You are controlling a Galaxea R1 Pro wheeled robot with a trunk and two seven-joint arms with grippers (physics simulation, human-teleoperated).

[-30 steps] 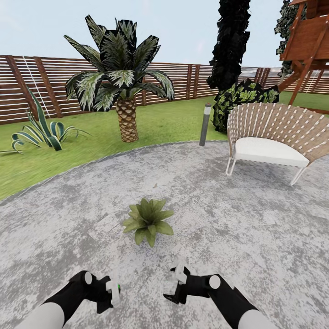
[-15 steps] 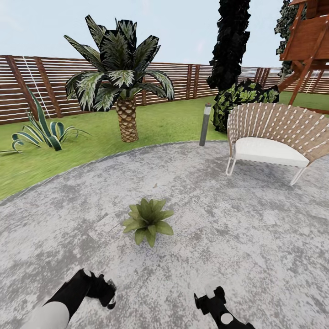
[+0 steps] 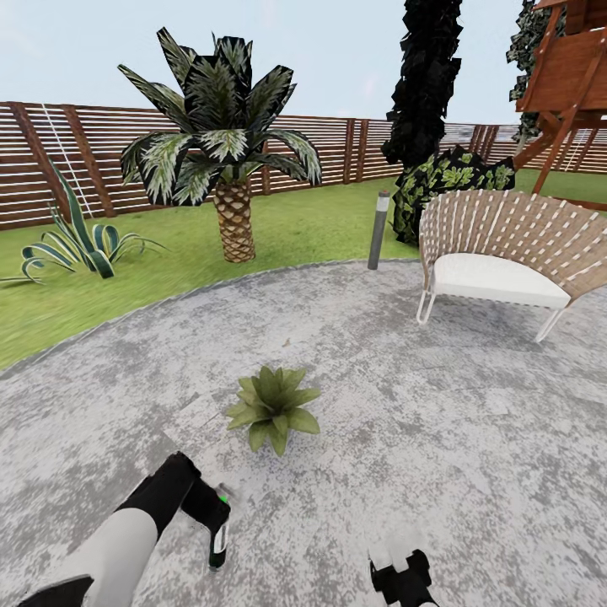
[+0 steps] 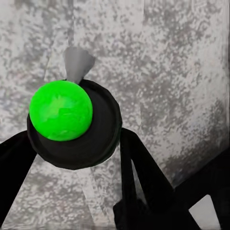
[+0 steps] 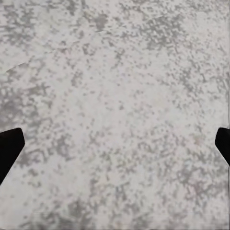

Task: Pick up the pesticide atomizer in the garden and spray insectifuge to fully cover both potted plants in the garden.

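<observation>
The left pincer hangs low over the near part of the stone patio, pinching the pesticide atomizer, a slim dark bottle hanging nearly upright with a green spot at its upper end. In the left wrist view the bottle sits end-on between the two dark fingers, its green cap toward the camera and a grey nozzle tip jutting past the rim. The right pincer sits at the near right edge of the head view; in its wrist view the two fingertips stand at opposite edges with bare stone between them, so it is spread and holds nothing.

One potted plant, a low rosette of green leaves, stands on the patio just beyond the left pincer and slightly to its right. Behind it lie the lawn, a palm, a grey bollard lamp, a wicker chair and the slatted fence.

The step in hand seems to be carrying the atomizer to the plant. To do it well, the left arm should lift the bottle and swing it far and right until the nozzle faces down onto the rosette's centre. Which way the nozzle points is hard to judge from the head view, so it is probably worth checking in the wrist view before spraying. A firm pinch and sweeps across all the leaves should give full cover.
</observation>
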